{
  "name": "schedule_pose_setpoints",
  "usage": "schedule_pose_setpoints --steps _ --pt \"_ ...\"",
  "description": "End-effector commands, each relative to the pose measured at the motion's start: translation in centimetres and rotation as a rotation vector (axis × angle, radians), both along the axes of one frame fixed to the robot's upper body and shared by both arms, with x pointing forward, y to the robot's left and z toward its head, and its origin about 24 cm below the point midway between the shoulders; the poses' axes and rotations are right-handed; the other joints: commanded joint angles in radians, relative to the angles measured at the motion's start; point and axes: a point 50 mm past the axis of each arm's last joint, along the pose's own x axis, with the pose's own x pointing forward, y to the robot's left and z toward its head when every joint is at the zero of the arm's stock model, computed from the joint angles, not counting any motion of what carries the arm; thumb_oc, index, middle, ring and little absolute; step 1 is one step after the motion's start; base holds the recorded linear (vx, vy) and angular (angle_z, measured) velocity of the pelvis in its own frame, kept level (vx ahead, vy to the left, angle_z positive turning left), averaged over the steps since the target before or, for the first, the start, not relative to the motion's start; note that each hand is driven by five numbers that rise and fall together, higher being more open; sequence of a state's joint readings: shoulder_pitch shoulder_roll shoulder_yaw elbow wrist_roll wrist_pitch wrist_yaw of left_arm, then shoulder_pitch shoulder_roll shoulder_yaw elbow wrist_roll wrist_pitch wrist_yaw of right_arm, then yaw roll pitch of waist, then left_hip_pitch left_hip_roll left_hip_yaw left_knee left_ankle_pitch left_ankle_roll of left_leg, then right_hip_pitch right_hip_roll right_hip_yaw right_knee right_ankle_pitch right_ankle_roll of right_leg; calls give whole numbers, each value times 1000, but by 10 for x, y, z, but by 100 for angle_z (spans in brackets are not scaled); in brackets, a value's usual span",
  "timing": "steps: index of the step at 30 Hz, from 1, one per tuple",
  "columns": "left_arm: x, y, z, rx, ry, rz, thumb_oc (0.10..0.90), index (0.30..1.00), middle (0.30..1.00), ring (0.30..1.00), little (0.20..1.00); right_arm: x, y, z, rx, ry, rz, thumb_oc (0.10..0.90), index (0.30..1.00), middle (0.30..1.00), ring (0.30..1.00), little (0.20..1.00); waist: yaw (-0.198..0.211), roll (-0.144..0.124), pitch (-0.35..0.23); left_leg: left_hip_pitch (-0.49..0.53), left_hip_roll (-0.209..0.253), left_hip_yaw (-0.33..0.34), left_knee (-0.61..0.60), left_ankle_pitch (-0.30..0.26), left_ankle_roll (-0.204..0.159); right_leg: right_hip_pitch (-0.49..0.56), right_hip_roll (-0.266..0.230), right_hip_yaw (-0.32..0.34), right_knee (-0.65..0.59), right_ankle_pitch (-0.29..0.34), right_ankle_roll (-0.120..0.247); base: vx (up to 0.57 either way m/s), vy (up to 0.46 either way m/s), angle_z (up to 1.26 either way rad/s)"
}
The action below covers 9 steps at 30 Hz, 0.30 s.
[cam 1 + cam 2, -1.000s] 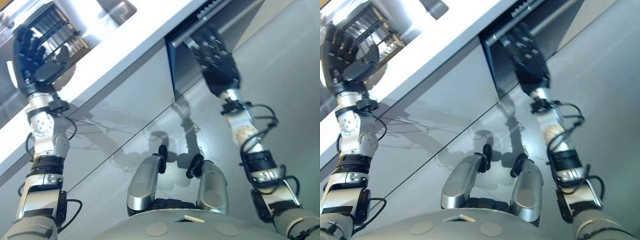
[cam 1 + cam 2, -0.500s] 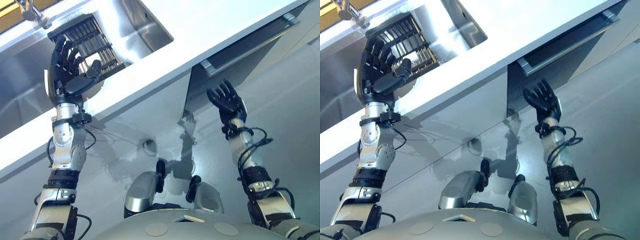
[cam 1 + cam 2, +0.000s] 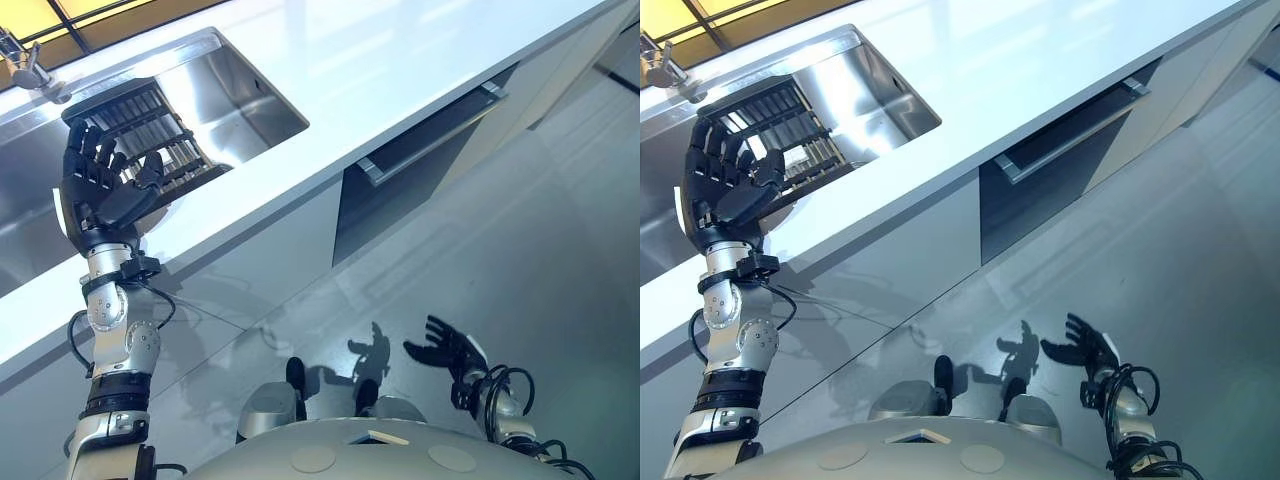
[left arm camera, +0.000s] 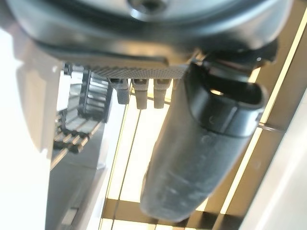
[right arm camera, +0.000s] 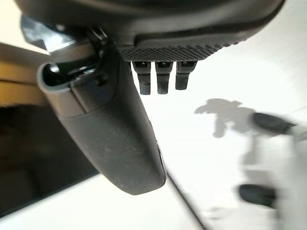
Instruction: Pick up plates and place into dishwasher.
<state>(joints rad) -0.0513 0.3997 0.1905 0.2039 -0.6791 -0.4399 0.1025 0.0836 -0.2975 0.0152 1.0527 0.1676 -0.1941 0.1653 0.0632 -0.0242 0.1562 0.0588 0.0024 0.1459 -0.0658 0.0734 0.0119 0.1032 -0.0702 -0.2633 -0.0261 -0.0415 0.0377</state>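
dishwasher (image 3: 420, 165) door closed under white counter (image 3: 400, 60), below sink rack (image 3: 150, 135)

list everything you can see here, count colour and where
worktop: 1, white, running across the scene
sink: 1, steel, set into the worktop on the robot's left
rack: 1, dark, in the sink
tap: 1, metal, at the sink's far edge
dishwasher: 1, dark, under the worktop, door closed
floor: grey, glossy
left hand: 1, dark, open, raised in front of the rack
right hand: 1, dark, open, low over the floor
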Motion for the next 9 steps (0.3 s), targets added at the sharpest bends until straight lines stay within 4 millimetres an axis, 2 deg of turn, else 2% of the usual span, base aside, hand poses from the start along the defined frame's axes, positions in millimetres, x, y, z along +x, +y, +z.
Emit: schedule_pose_setpoints --steps 1,6,9 --pt "18 1 36 -14 -185 -6 800 900 900 900 900 10 -11 6 -65 -5 128 800 900 900 900 900 -53 31 -53 33 -24 33 30 -154 -12 -35 46 2 67 -82 11 -66 -108 1" --pt "23 -2 45 -25 -222 -30 800 900 900 900 900 -12 -10 -5 -52 129 136 800 900 900 900 900 -69 36 -63 37 -14 35 43 -155 -23 -19 61 19 57 -87 0 -48 -86 -5" --pt "25 -5 49 -22 -234 -39 800 900 900 900 900 -18 -7 -8 -36 162 133 800 900 900 900 900 -76 40 -65 34 -11 34 56 -157 -29 -16 65 25 57 -90 -4 -34 -47 0"
